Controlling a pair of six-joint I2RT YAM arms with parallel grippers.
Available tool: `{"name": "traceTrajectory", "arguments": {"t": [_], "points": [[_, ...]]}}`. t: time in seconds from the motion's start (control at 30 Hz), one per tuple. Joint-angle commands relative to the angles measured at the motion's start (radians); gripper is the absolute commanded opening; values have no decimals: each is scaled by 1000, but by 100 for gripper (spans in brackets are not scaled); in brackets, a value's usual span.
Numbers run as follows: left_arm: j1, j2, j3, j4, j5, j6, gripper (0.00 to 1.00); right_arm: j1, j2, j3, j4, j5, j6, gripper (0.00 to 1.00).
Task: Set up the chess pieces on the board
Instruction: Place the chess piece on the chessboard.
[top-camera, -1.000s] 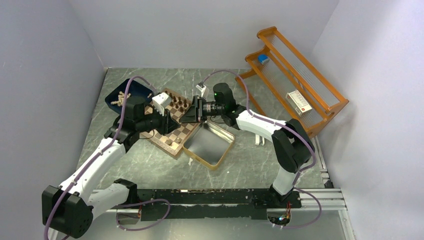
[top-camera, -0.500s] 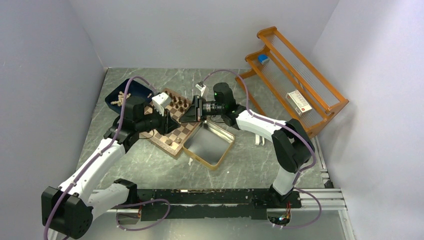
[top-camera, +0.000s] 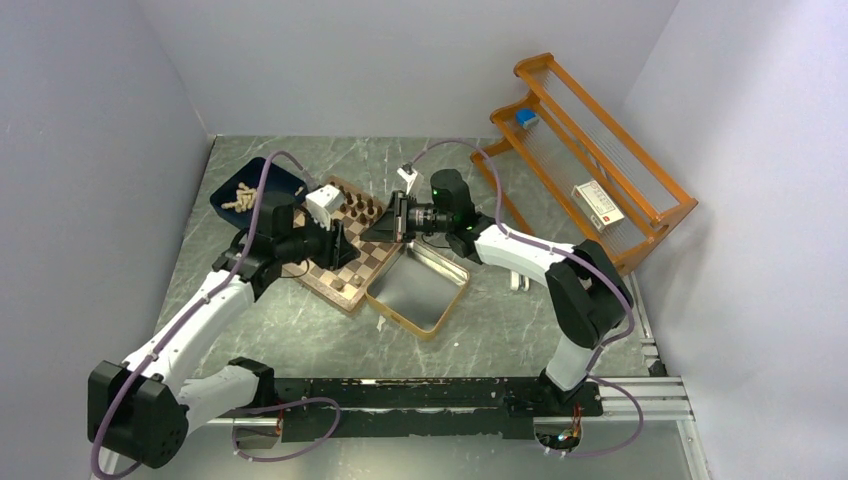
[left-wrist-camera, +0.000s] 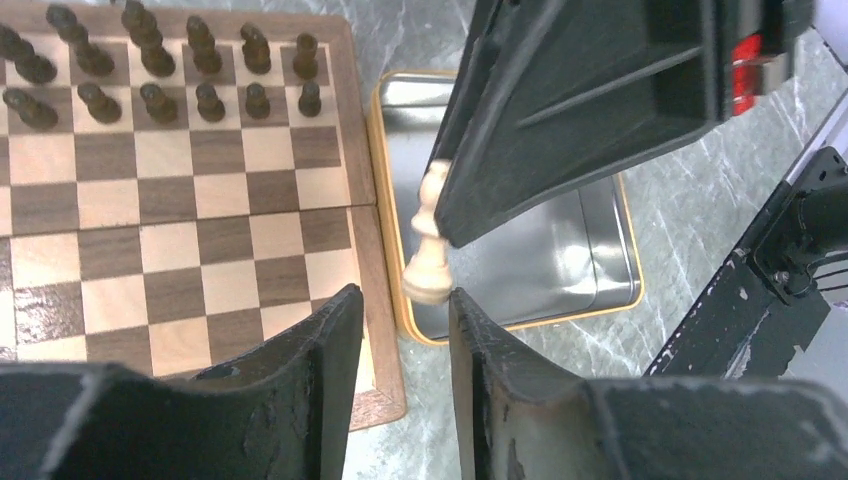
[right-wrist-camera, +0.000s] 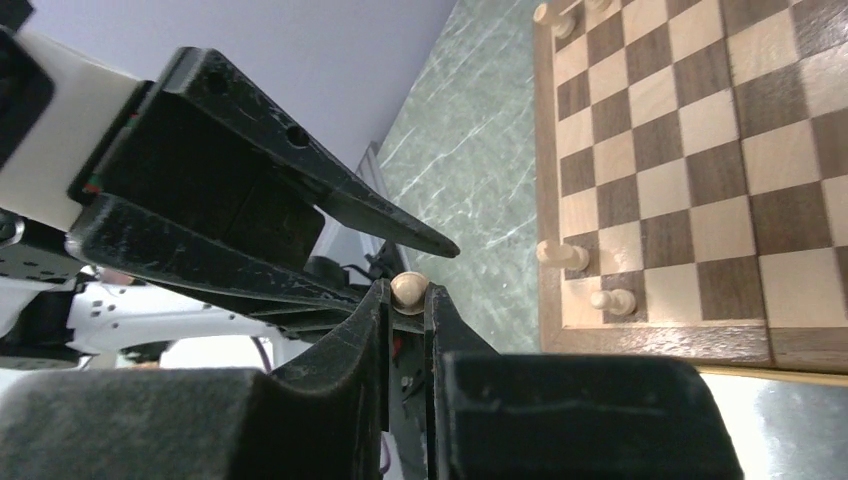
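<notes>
**A:** Which pincer has the chessman?

**B:** My right pincer (right-wrist-camera: 406, 294). Its two black fingers are pressed together on the round head of a small pale tan turned wooden chessman (left-wrist-camera: 428, 243). The piece's wide base sticks out towards my other arm.

**A:** And your left pincer?

**B:** My left pincer (left-wrist-camera: 404, 303) stands spread, with its fingers apart just beside that base. Nothing is clamped between them. I cannot tell whether one finger brushes the base.

**A:** Where is the piece in the scene?

**B:** It is off the surface, in the air between my two pincers. They meet tip to tip over the right part of the square wooden chessboard (left-wrist-camera: 362, 130), the one with light and dark brown squares and a thick brown rim. From my left wrist, the piece shows against the seam where the rim lies next to the shallow silver gold-rimmed tin (top-camera: 415, 290).

**A:** What stands on the board?

**B:** The small dark brown wooden chessmen (left-wrist-camera: 210, 100) stand in two rows along the far side. A few pale tan pieces (right-wrist-camera: 612, 299) stand on the squares at the near edge. The middle squares are bare.

**A:** And off the board?

**B:** Loose pale tan chessmen (top-camera: 240, 197) lie heaped in the navy tray (top-camera: 290, 180), just beyond the board's far left corner. The tin sits at the board's near right side.
</notes>
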Motion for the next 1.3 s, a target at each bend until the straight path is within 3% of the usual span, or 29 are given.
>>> {"name": "traceTrajectory", "arguments": {"t": [0.0,0.2,0.4,0.43,0.47,0.83,1.27], "points": [[-8,15,51,-48,-102,-22,43,-5,-51,-16,47,77,-61,7],[-7,-33,45,-53,-163,-36,58,-8,-54,-34,80,146,-76,6],[-7,-162,35,-71,-319,-66,81,24,-50,-22,56,228,-158,6],[-7,-196,36,-76,-352,-71,96,37,-51,-14,42,252,-190,6],[-7,-226,38,-84,-395,-79,98,53,-50,-5,25,277,-223,6],[-7,-487,171,-276,-752,-155,98,277,31,70,-18,572,-573,6],[-7,-611,283,-309,-754,-209,98,419,188,151,37,726,-860,6]]}}
